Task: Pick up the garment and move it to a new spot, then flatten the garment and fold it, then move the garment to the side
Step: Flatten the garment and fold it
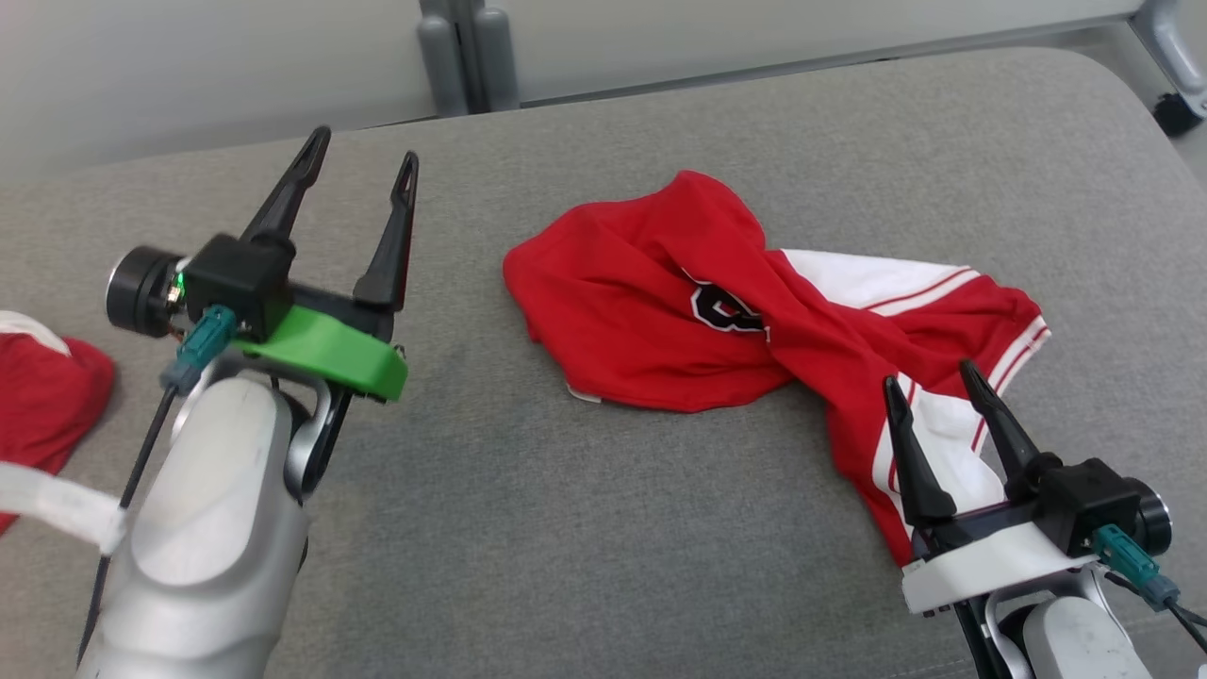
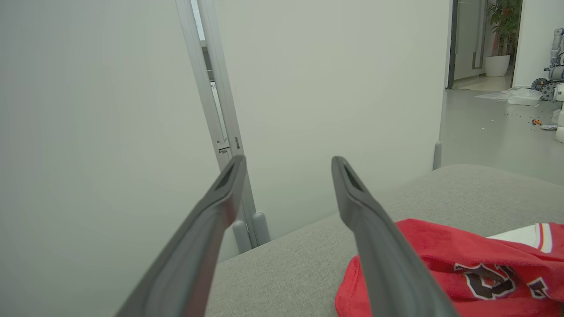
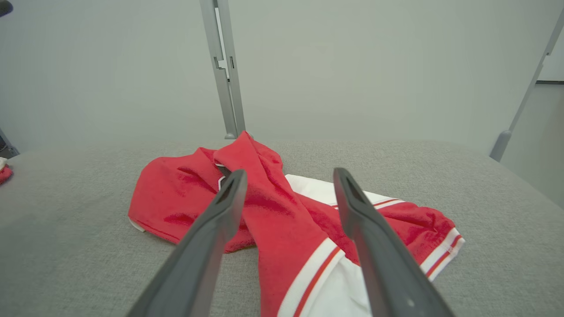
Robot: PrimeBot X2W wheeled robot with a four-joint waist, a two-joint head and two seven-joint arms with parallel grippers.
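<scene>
The garment [image 1: 717,311] is a red jersey with white panels, red-and-white striped trim and a dark emblem. It lies crumpled and twisted on the grey cushioned surface [image 1: 528,528], right of centre. My right gripper [image 1: 929,377] hovers open over the garment's near right end, and its dark fingers [image 3: 207,237] frame the red cloth [image 3: 273,215] with nothing between them. Well to the left of the garment my left gripper [image 1: 363,151] is raised and open, empty. In the left wrist view its fingers [image 2: 374,237] point at the wall, with the garment [image 2: 462,268] at lower right.
Another red and white cloth [image 1: 42,396] lies at the surface's left edge. Pale wall panels with a grey post [image 1: 467,52] stand behind the far edge. A caster [image 1: 1179,108] shows at top right. An open doorway with a potted plant [image 2: 502,39] is off to the right.
</scene>
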